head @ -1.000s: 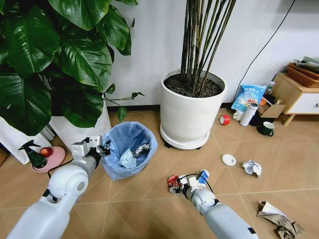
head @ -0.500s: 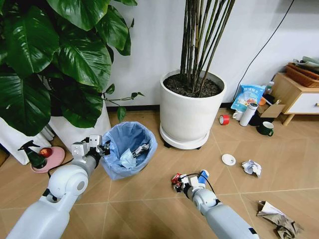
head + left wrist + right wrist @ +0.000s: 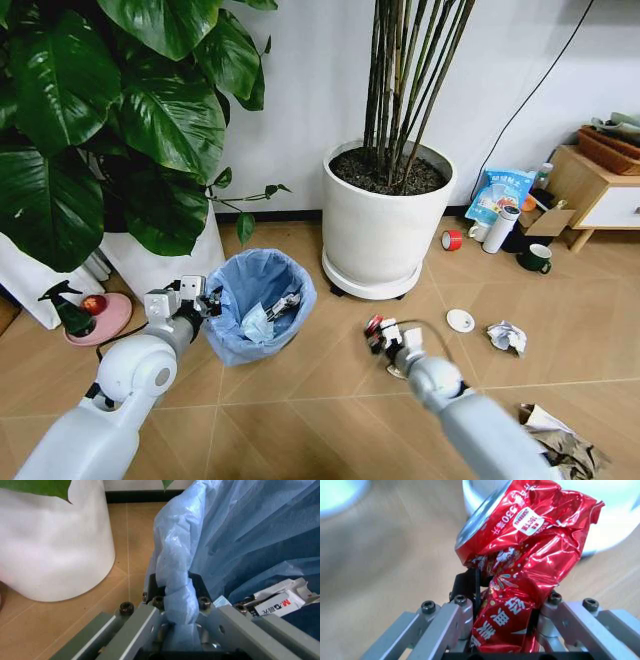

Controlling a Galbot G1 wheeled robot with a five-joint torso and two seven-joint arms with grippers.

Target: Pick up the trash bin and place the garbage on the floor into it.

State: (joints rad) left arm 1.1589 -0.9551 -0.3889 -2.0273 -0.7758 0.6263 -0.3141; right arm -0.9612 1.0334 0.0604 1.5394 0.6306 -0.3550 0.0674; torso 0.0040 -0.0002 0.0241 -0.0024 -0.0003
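The right gripper (image 3: 505,630) is clenched on a crushed red can (image 3: 525,558), its fingers pinching the lower, flattened part while the crumpled top and silver rim stick out beyond them. Thin dented metal like this is probably very light, springy and a little slick, so the grip across the creased waist looks sound. In the head view the can (image 3: 373,327) hangs above the floor, right of the trash bin (image 3: 258,300) and near the white planter (image 3: 385,225). The left gripper (image 3: 175,630) is clamped on the bin's left rim, pinching the soft blue bag (image 3: 240,536) against the wall; the liner could slip. Farther right lie a white lid (image 3: 460,320), crumpled white paper (image 3: 506,336) and brown paper (image 3: 555,440).
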